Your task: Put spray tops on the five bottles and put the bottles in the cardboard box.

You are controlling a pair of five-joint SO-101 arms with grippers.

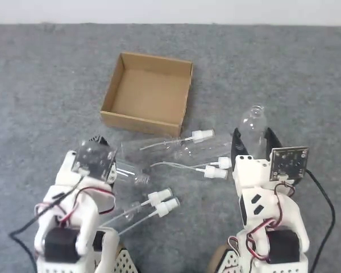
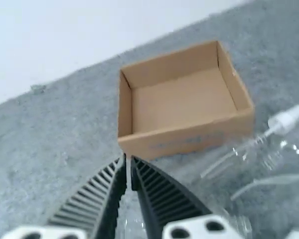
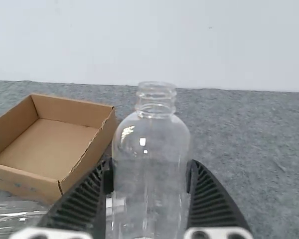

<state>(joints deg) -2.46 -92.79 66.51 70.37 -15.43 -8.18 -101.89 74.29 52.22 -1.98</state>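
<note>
- The right hand (image 3: 149, 168) pinches a clear bottle (image 3: 149, 144) upright between ribbed black fingers. The bottle is round-shouldered and glassy, its threaded neck open at the top.
- The left hand (image 2: 128, 164) hangs low over the counter (image 1: 45, 74). Its ribbed black fingers are pressed almost together, and their tips point toward the cardboard box (image 2: 179, 102).
- The cardboard box is shallow, square and open-topped. It sits on the grey, felt-like counter beyond both arms, with its plain brown floor showing.
- Between the box and the arms, more transparent bottles (image 1: 196, 152) lie on their sides.
- White spray tops (image 1: 203, 135) with thin, pale dip tubes lie scattered among them. Two are just to the right of the left arm and two beside the right arm.
</note>
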